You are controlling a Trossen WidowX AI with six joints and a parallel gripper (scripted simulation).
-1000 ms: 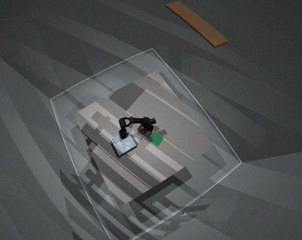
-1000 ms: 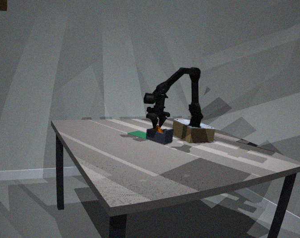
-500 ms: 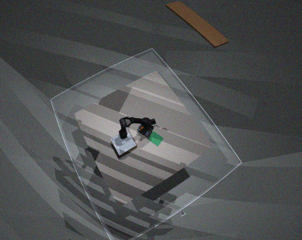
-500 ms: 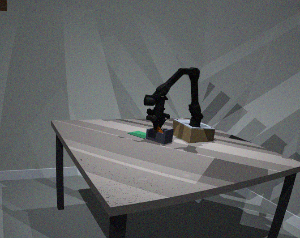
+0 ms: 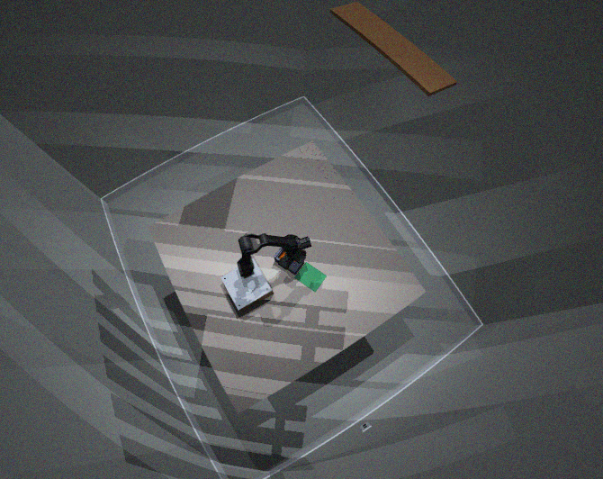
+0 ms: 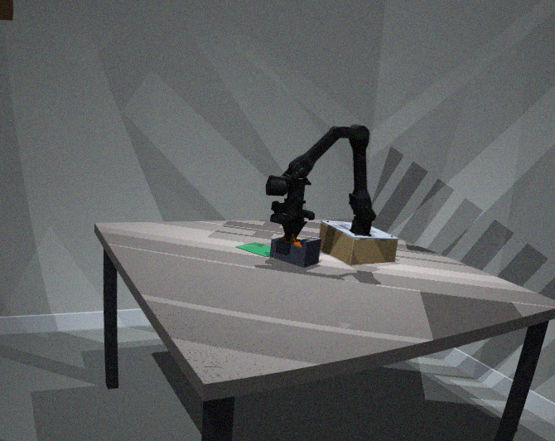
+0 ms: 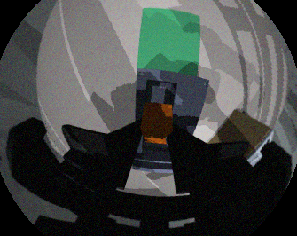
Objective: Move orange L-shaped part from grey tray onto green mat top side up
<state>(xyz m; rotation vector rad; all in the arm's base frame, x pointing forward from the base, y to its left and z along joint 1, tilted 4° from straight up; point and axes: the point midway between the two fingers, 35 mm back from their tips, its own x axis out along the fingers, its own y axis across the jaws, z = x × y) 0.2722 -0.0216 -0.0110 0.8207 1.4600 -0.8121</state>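
The orange part (image 5: 282, 255) (image 6: 296, 242) (image 7: 157, 120) is tilted in the pocket of the grey tray (image 6: 312, 252) (image 7: 192, 95), with its raised end showing above the tray's rim. My gripper (image 6: 292, 239) (image 7: 155, 122) points down over the tray and is shut on the raised end, one finger on each side. The part's lower end is hidden inside the tray. The green mat (image 5: 312, 276) (image 6: 254, 248) (image 7: 170, 37) lies flat against one end of the tray. In the top view the gripper hides much of the tray.
The arm's base stands on a box with a pale top (image 5: 250, 293) (image 6: 373, 249) close to the tray; its side also shows at the right in the wrist view (image 7: 239, 126). Shadows cross the table (image 6: 268, 303). A brown board (image 5: 394, 49) is far off beyond the table.
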